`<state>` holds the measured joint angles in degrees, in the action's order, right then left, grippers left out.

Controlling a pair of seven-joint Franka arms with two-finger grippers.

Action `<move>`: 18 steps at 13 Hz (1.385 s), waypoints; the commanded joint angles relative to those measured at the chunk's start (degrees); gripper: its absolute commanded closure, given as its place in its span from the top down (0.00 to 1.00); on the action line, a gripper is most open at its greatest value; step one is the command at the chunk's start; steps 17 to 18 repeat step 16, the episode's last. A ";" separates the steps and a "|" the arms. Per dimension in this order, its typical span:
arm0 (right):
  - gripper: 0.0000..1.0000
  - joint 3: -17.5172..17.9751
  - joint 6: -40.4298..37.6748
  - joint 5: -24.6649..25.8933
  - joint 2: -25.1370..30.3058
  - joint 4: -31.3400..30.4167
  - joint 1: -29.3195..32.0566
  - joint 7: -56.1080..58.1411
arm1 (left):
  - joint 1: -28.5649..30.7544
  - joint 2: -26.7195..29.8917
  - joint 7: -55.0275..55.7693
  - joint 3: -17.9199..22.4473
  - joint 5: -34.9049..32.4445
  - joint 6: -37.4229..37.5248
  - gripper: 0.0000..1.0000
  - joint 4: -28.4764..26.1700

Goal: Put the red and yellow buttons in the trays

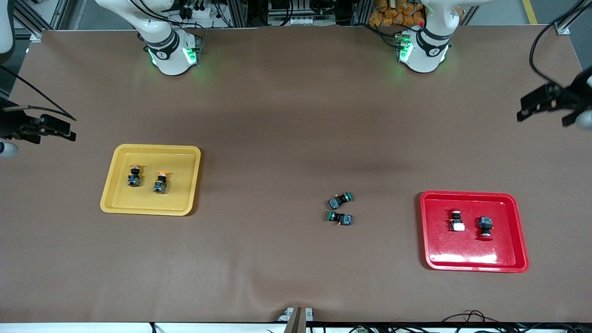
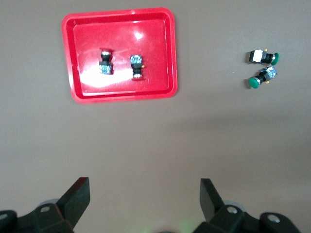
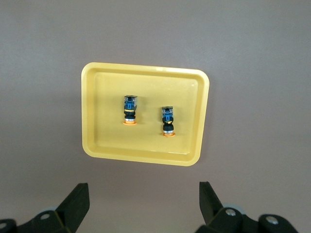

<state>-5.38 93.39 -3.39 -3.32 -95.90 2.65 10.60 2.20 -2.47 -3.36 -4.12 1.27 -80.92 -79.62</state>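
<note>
Two orange-yellow-capped buttons (image 1: 134,175) (image 1: 161,181) lie in the yellow tray (image 1: 150,147); the right wrist view shows them (image 3: 129,110) (image 3: 167,120) in that tray (image 3: 107,138). Two red-capped buttons (image 1: 456,220) (image 1: 485,227) lie in the red tray (image 1: 467,194); the left wrist view shows them (image 2: 105,62) (image 2: 137,66) in it (image 2: 155,48). My left gripper (image 1: 548,105) hangs open and empty, high over the left arm's end of the table (image 2: 145,199). My right gripper (image 1: 46,128) hangs open and empty, high over the right arm's end (image 3: 144,201).
Two green-capped switches (image 1: 341,200) (image 1: 340,218) lie on their sides on the brown mat between the trays, closer to the red one; the left wrist view shows them too (image 2: 262,57) (image 2: 261,77). Both arm bases stand along the table edge farthest from the front camera.
</note>
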 commanded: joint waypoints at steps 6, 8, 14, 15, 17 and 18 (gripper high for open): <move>1.00 0.37 -0.05 0.67 -1.43 -0.33 0.95 -0.22 | 3.79 5.81 9.77 -8.89 0.40 4.45 1.00 -0.80; 1.00 0.46 0.13 0.76 -2.30 -0.42 2.27 -0.31 | 2.12 5.81 10.65 -8.10 0.22 5.16 1.00 -0.54; 1.00 0.46 0.13 0.84 -3.28 -0.68 3.06 -0.84 | 2.20 5.19 11.01 -6.69 0.22 9.29 1.00 -0.71; 1.00 0.46 0.21 0.84 -3.54 -1.12 2.89 -0.84 | 2.11 5.11 11.01 -6.69 0.22 9.29 1.00 -0.63; 1.00 0.46 0.39 0.84 -3.63 -1.21 2.98 -0.84 | 2.11 5.10 11.01 -6.60 0.22 9.29 1.00 -0.63; 1.00 0.46 0.39 0.84 -3.63 -1.21 2.98 -0.84 | 2.11 5.10 11.01 -6.60 0.22 9.29 1.00 -0.63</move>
